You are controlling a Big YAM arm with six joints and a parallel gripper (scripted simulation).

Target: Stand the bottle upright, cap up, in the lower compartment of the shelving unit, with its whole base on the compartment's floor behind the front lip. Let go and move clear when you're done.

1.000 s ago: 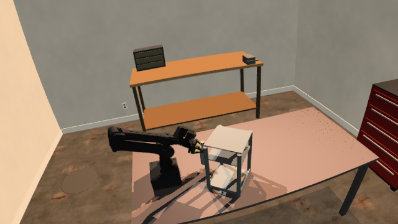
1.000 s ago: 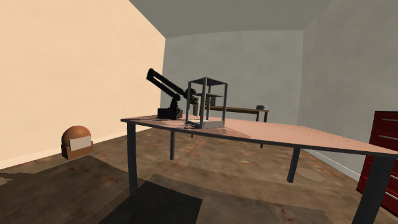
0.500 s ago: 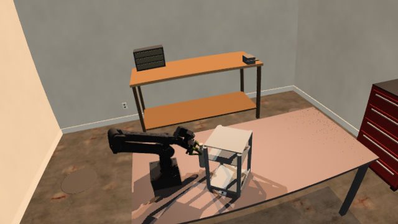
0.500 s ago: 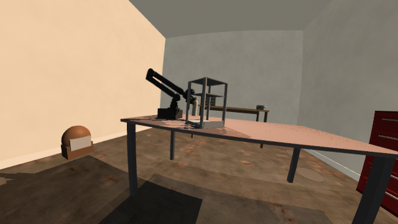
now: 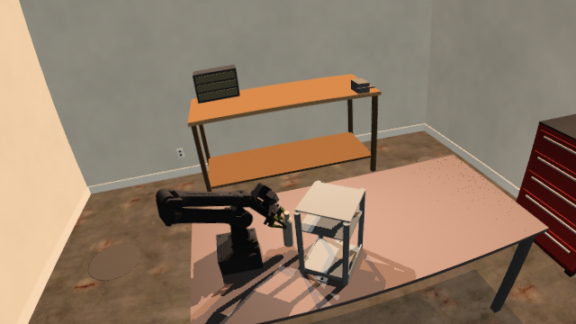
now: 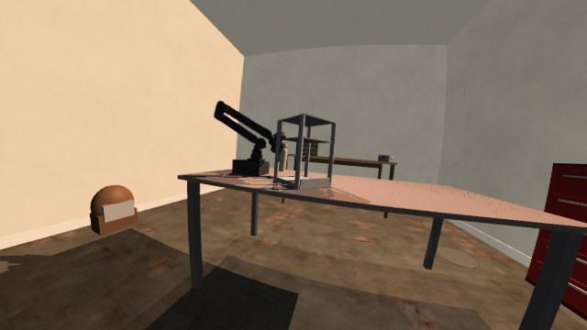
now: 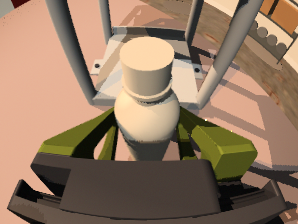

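Observation:
My gripper (image 5: 275,217) is shut on the grey bottle (image 5: 287,230) near its neck and holds it upright, cap up, just left of the shelving unit (image 5: 330,230). In the wrist view the bottle (image 7: 147,99) with its pale cap sits between my olive fingers, and the lower compartment's floor (image 7: 148,63) lies right ahead between two front posts. The bottle's base hangs a little above the table, outside the shelf. In the exterior view the bottle (image 6: 283,156) shows behind the shelf's post (image 6: 277,151).
The shelving unit has a white top, a middle shelf and a lower floor (image 5: 325,256) with a low front lip. An orange workbench (image 5: 283,128) stands behind the table. A red drawer cabinet (image 5: 550,189) stands at the right.

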